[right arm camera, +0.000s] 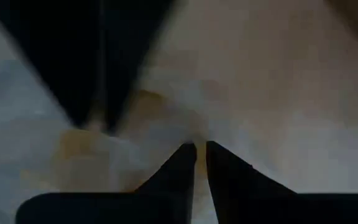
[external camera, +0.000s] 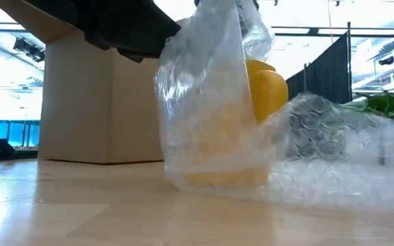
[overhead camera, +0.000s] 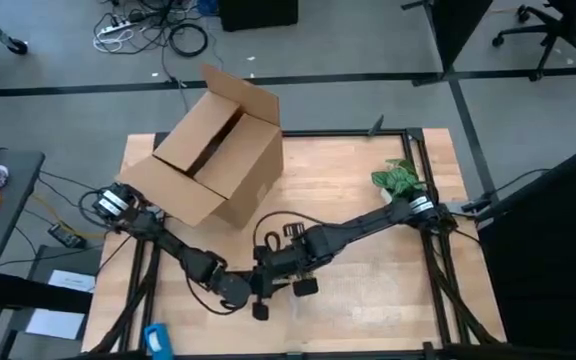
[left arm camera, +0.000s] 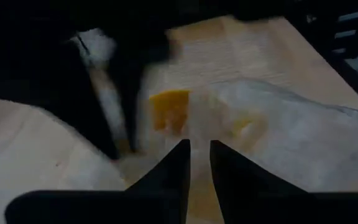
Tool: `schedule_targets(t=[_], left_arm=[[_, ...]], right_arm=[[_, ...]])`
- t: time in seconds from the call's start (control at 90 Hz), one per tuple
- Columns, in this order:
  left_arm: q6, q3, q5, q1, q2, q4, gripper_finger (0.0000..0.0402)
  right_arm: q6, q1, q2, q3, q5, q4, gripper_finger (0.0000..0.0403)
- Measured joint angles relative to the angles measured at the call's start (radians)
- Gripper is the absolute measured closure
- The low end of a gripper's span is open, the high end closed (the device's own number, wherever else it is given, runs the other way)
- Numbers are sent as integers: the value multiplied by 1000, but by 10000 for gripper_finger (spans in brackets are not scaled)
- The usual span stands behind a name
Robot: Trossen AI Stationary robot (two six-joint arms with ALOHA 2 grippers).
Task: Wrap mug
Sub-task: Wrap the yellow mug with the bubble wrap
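Observation:
The yellow mug (external camera: 265,92) stands on the table, its base (external camera: 224,179) on the wood, draped in a clear bubble plastic sheet (external camera: 204,102). The sheet rises in a peak above the mug and trails off across the table (external camera: 340,157). In the high view both arms meet over the mug and hide it. My left gripper (overhead camera: 255,292) and my right gripper (overhead camera: 268,268) stand close together there. Each wrist view shows the fingers nearly closed with pale sheet between them, and the mug's yellow (left arm camera: 169,112) just beyond. My left gripper has the plastic sheet (left arm camera: 199,163) in the narrow gap between its two fingers, near the mug. Which edge or how many layers cannot be told. The sheet runs off raised and stretched to one side (left arm camera: 291,118). My right gripper pinches the plastic sheet (right arm camera: 199,138) at its fingertips, just beside the covered mug (right arm camera: 86,149). One layer or several does not show. The sheet lies over the mug, which stays on the table.
An open cardboard box (overhead camera: 218,150) stands upright at the table's far left, right behind the mug in the low view (external camera: 101,102). A green leafy thing (overhead camera: 398,178) sits at the far right edge. Bare wood (overhead camera: 368,300) lies to the near right.

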Motion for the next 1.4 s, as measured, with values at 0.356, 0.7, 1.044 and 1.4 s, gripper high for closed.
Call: schedule_targets(t=[0.356, 0.7, 1.044, 1.4], left_arm=[[1, 0, 0, 5, 0, 8, 353], [26, -1, -1, 6, 0, 2, 353], [122, 1, -28, -75, -87, 10, 353], [198, 0, -111, -202, -161, -30, 353]], right_arm=[[60, 25, -12, -209, -37, 226, 383], [65, 11, -19, -178, -61, 186, 383], [70, 37, -51, 21, -44, 19, 383], [72, 45, -47, -112, 7, 166, 383]])
